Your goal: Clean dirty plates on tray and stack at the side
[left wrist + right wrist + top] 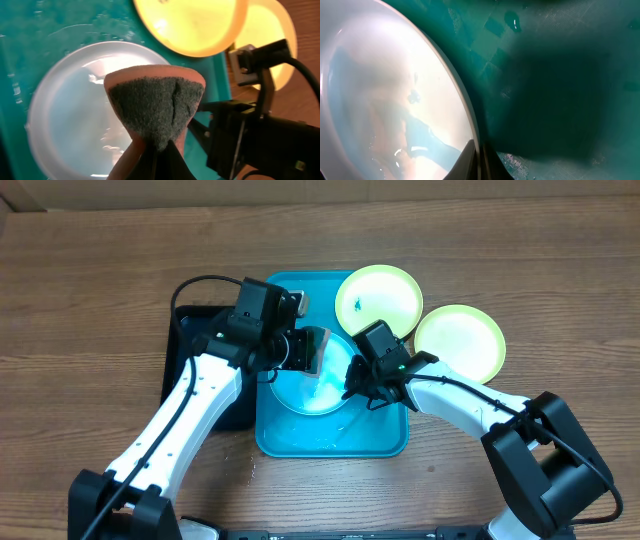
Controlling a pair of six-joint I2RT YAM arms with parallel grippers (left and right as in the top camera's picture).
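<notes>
While gripped — one sponge [155,107] in left end effector [160,156], one of three plates [70,120] in right end effector [476,160].

The left gripper [160,152], jaws pinched, held an orange sponge with green scouring face [155,107] over a pale-blue round plastic plate [70,110]; two yellow-green plates [190,22] lay at one o'clock.
</notes>
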